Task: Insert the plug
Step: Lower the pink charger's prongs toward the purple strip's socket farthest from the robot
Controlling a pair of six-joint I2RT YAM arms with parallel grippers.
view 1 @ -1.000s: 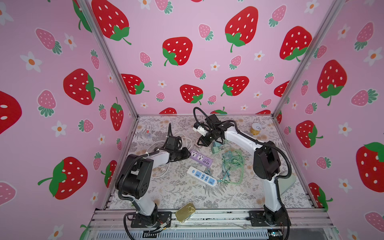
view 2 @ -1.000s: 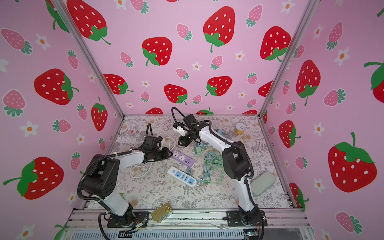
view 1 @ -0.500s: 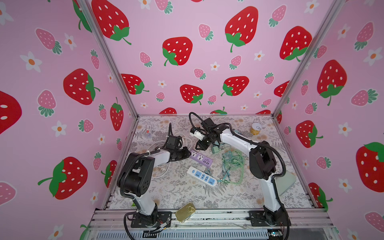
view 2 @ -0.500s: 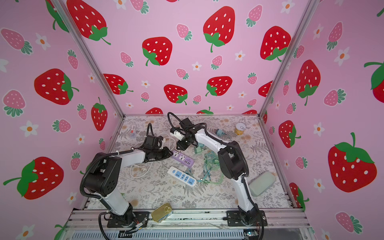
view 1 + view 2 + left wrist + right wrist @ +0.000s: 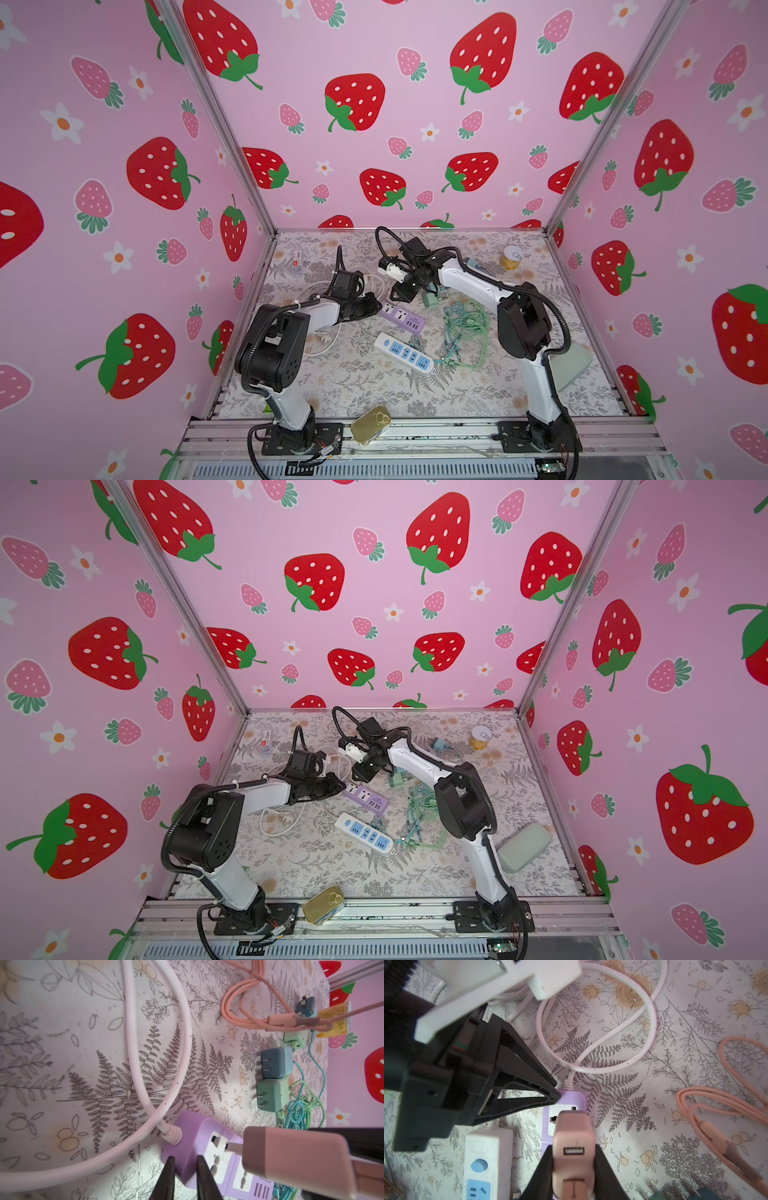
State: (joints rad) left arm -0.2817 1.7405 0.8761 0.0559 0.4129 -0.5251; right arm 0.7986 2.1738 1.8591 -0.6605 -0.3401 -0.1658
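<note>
The purple power strip lies mid-table. My left gripper is shut on the strip's cord-end corner, one black finger on each side. The pink plug is a square USB charger, and my right gripper is shut on it. It hangs tilted just above the strip's end socket. One metal prong sits at a socket slot; how deep it goes I cannot tell.
A white-and-blue power strip lies in front of the purple one. Green cables, a green charger and a blue charger lie to its right. A pink cable, white cord, gold tin and yellow can are around.
My left gripper has closed onto the purple strip's end. My right gripper has carried the pink plug left and down to the strip's end socket.
</note>
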